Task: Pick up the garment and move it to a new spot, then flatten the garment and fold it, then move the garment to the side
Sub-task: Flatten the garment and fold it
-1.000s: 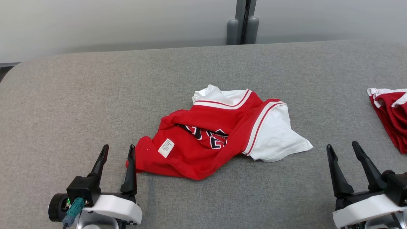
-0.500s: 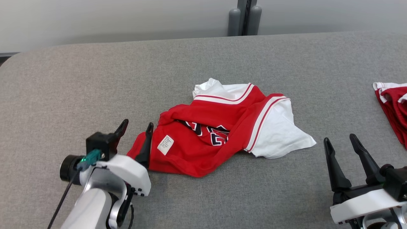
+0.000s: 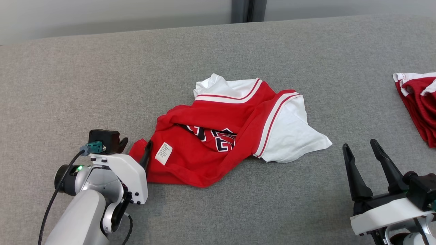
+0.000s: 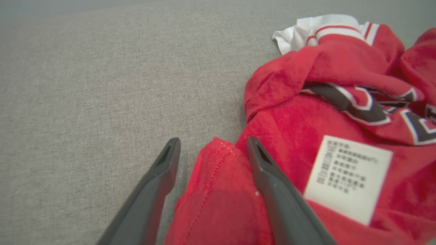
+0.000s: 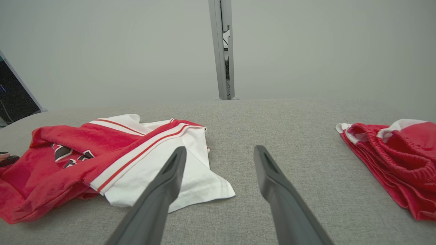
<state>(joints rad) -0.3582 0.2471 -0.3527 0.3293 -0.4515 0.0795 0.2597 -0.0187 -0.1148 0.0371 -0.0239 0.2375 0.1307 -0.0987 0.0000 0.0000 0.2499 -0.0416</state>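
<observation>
The red-and-white jersey (image 3: 221,143) lies crumpled on the grey surface (image 3: 102,85), directly ahead of the left claw (image 4: 213,140) and off to the left of the right claw (image 5: 220,148). It looks light, soft and limp, likely to sag and bunch when lifted, so a stitched edge should give the firmest hold. The left claw stands wide open with the red hem corner (image 4: 218,160) between its fingers, one finger against the cloth, nothing pinched yet. The right claw is spread wide too, empty, with the white sleeve (image 5: 204,183) just ahead.
</observation>
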